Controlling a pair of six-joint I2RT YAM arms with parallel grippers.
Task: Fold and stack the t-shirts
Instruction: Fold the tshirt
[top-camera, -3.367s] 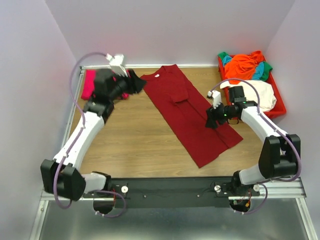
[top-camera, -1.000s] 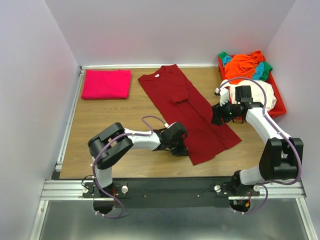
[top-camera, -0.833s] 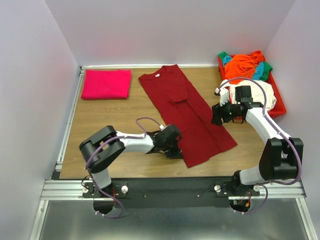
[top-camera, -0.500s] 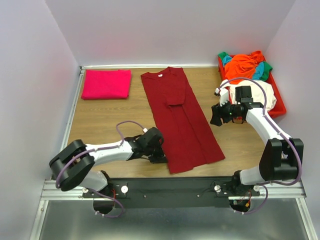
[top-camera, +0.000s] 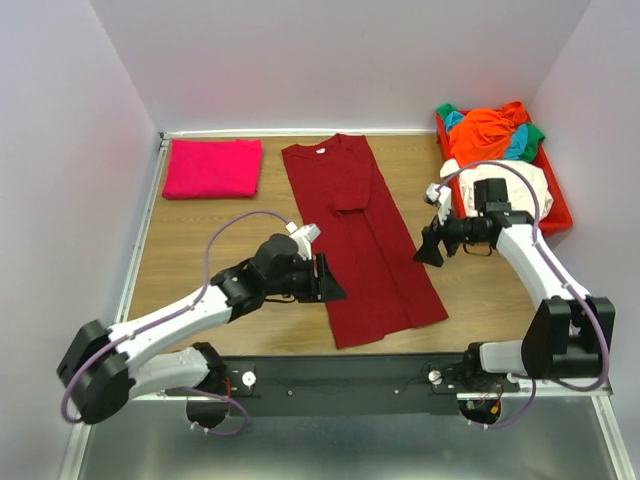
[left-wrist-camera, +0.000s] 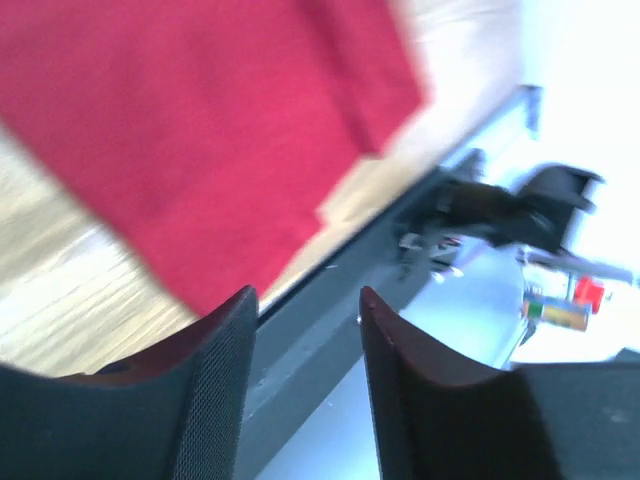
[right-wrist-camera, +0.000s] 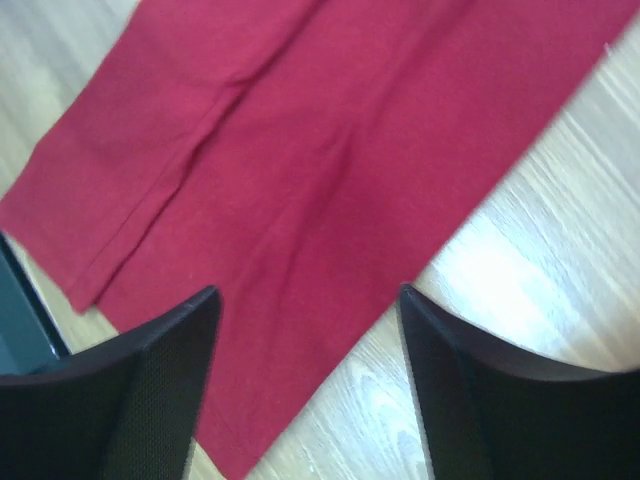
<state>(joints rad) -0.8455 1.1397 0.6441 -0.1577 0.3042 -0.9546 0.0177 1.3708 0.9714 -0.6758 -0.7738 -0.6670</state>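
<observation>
**Near:** the maroon shirt (top-camera: 365, 240) lies flat on the desk (top-camera: 220, 240) as a long strip, with its hem toward the arm bases and its collar far. The long axis runs near to far.

**Middle:** the left tool (top-camera: 328, 283) sits at the strip's left edge, jaws partly apart and empty. The right tool (top-camera: 428, 250) sits just beside the right edge, jaws wide and empty. Each hem corner lies nearward of the tool on its own side, so a crosswise fold probably needs both arms.

**Far:** the folded pink shirt (top-camera: 212, 167) lies far left, well apart. The unfolded shirts (top-camera: 495, 130) fill the tray (top-camera: 556, 215) far right.
</observation>
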